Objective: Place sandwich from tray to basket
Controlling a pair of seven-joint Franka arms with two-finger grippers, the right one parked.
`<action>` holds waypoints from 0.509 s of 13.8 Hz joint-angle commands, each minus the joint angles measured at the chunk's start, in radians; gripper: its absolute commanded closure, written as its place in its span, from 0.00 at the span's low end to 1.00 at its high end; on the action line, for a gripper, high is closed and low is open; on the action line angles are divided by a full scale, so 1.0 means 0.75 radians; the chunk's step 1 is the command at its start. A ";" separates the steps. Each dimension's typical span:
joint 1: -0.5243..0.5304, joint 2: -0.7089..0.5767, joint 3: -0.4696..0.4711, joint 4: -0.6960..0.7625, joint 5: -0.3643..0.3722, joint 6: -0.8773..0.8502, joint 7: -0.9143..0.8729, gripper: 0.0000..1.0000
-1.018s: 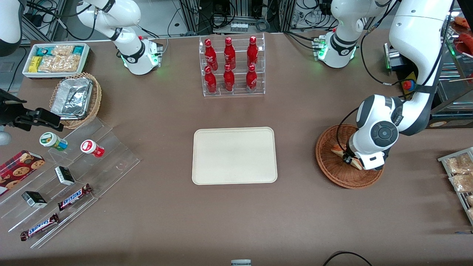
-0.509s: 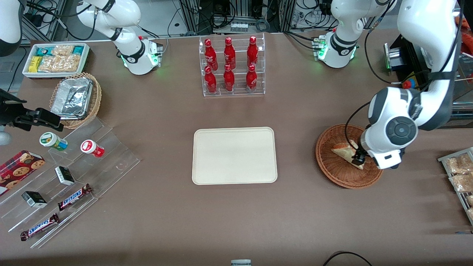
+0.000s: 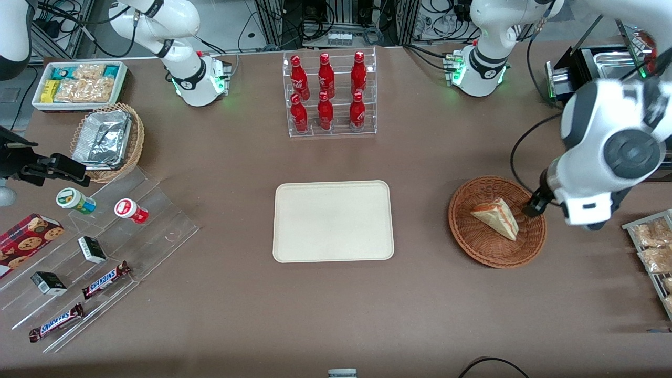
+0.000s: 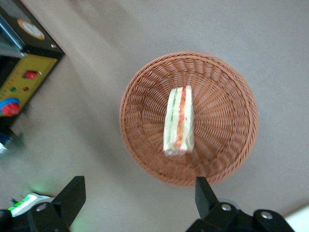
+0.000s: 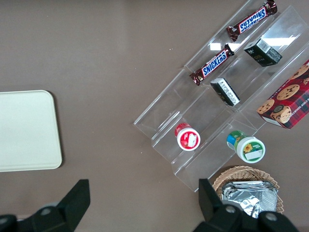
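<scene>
In the front view my gripper [image 3: 536, 203] hangs over the rim of the brown wicker basket [image 3: 475, 247], toward the working arm's end. The triangular sandwich [image 3: 497, 218] lies in that basket, apart from the gripper. The cream tray [image 3: 333, 221] stands beside the basket with a bare surface. In the left wrist view the gripper [image 4: 140, 189] is open with nothing between its fingers, and the sandwich [image 4: 179, 120] rests inside the basket [image 4: 222, 125], its layered filling showing.
A clear rack of red bottles [image 3: 331, 94] stands farther from the front camera than the tray. Toward the working arm's end are a black oven-like appliance [image 3: 588, 58] and a rack of wrapped food [image 3: 656, 249]. A black cable [image 3: 517, 152] loops near the arm.
My gripper has risen from the sandwich and moved toward the working arm's end, having let it go. The sandwich, partly covered by the gripper before, is now in full view in the basket.
</scene>
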 commanded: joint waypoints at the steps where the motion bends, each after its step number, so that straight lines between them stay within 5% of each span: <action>1: 0.053 -0.108 0.003 0.039 -0.047 -0.144 0.329 0.00; 7: 0.082 -0.228 0.113 0.172 -0.161 -0.390 1.026 0.00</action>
